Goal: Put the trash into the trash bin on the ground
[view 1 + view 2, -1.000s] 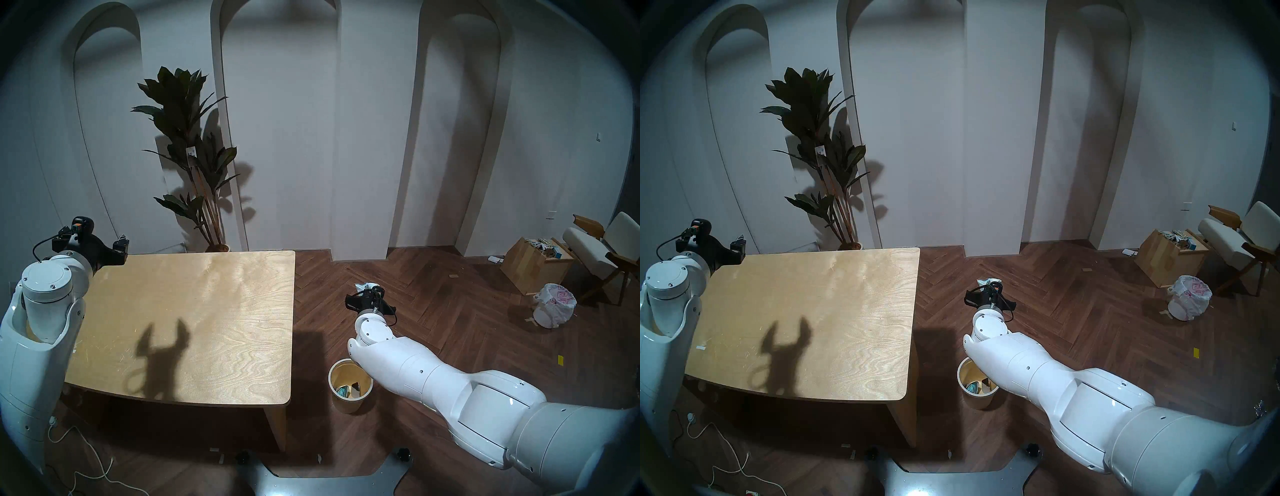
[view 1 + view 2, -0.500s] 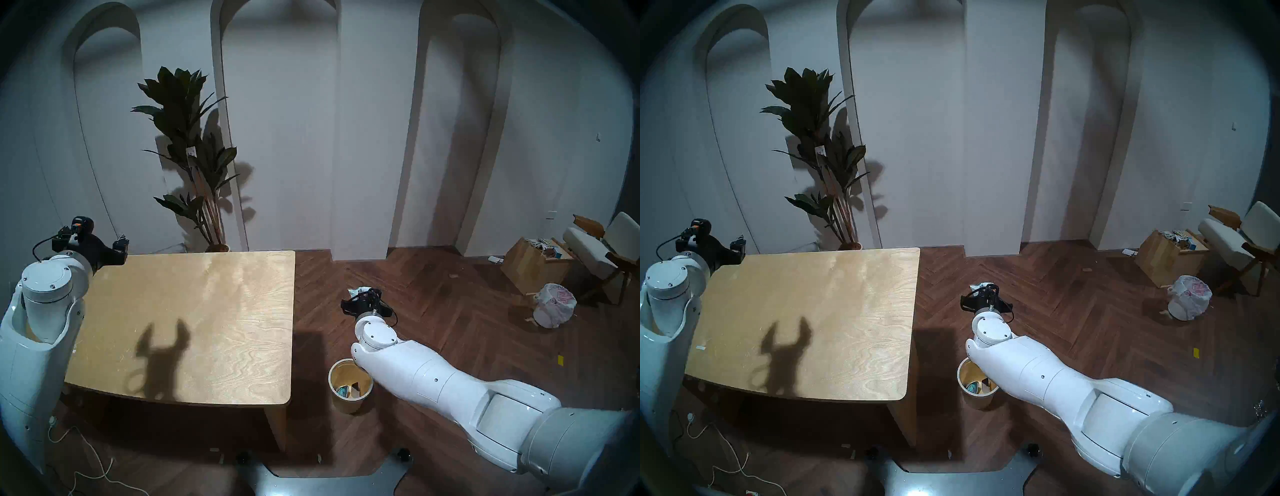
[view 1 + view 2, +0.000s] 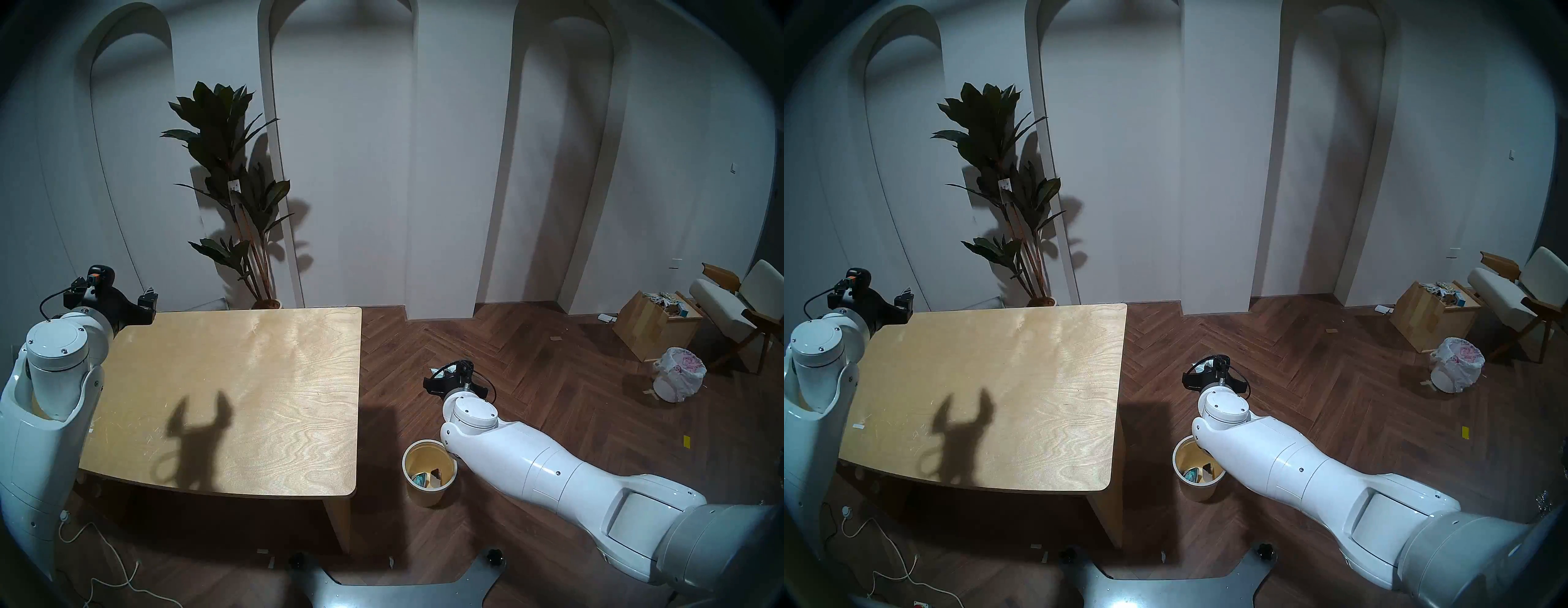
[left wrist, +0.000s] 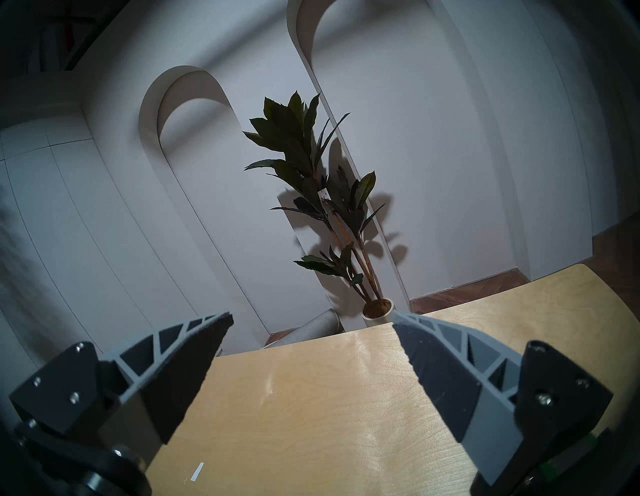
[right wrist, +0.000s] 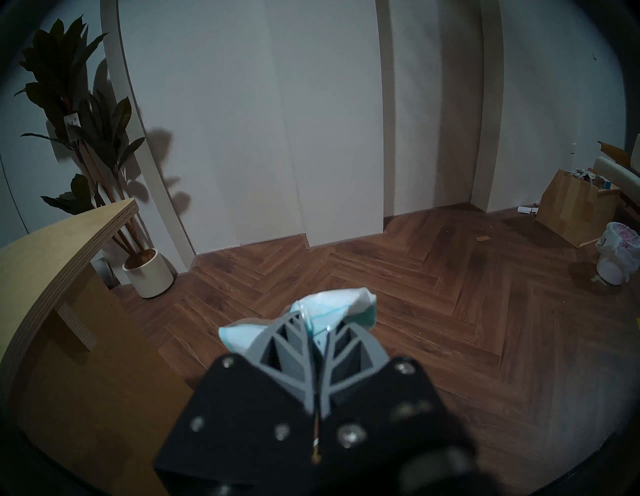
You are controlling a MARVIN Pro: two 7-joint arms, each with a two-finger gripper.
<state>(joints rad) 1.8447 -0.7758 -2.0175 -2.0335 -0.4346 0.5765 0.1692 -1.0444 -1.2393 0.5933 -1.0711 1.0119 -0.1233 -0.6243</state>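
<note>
Where its tips meet, pale blue packet [image 5: 325, 306] in right claw [image 5: 317, 332]

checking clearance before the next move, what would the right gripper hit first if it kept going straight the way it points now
Probably the bare wooden floor. The right gripper, shut on a pale blue packet, points forward and slightly down; nothing stands in that line before the floor, though depth is unclear.

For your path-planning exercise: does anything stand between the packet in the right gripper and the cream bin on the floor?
Nothing visible does. The right gripper holds the pale blue packet above bare floor, and the bin, mouth open, stands nearer the robot, partly under its forearm.
</note>
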